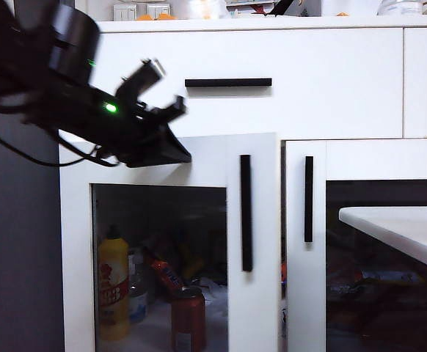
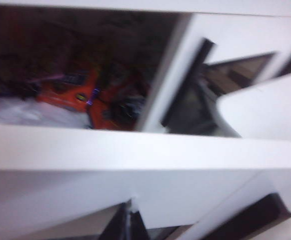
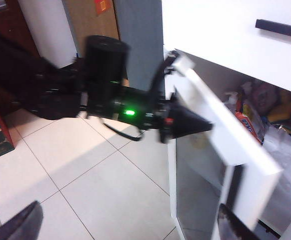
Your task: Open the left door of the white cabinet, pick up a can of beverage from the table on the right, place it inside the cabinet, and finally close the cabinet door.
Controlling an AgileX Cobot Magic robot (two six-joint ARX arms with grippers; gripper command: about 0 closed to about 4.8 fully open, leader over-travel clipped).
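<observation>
The white cabinet [image 1: 331,81] fills the exterior view. Its left door [image 1: 261,220], white-framed with dark glass and a black bar handle [image 1: 246,213], stands partly open [image 3: 220,130]. My left gripper [image 1: 184,155] is shut and empty, its tip against the door's top frame [image 2: 135,150]; in the right wrist view the left gripper [image 3: 207,125] touches the door's outer face near the top. A red can of beverage [image 1: 188,321] stands inside the cabinet, seen through the glass. My right gripper [image 3: 127,230] hangs open over the floor beside the door. The table [image 1: 400,227] juts in at the right.
A yellow bottle [image 1: 113,284] and other packets sit inside the cabinet near the can. The twin door [image 1: 309,242] is closed, with the drawer handle [image 1: 228,82] above. A grey wall panel [image 1: 15,257] borders the cabinet's left side. Tiled floor [image 3: 85,175] lies below.
</observation>
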